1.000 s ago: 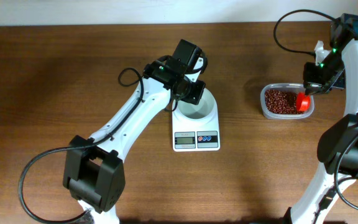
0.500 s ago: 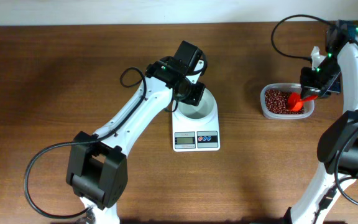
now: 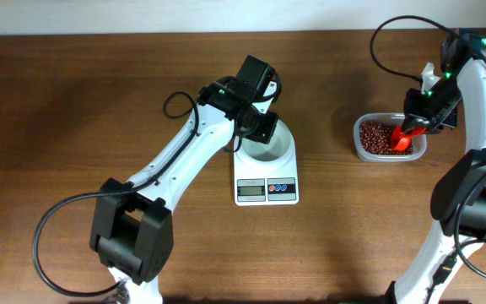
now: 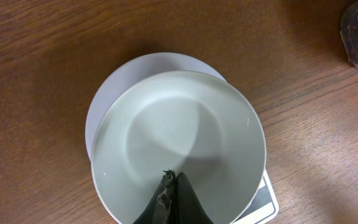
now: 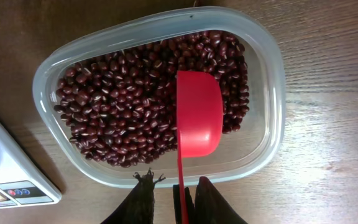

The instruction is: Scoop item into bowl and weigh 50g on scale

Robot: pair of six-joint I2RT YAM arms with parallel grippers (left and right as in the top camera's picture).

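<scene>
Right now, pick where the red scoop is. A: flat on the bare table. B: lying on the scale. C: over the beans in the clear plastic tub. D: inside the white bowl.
C: the right wrist view shows the red scoop, its handle between the fingers of the right gripper, over the red-brown beans inside the clear plastic tub.

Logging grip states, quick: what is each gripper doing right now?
Left gripper: closed on nothing, above the white bowl.
Right gripper: part open around the handle of the red scoop, over the beans.
</scene>
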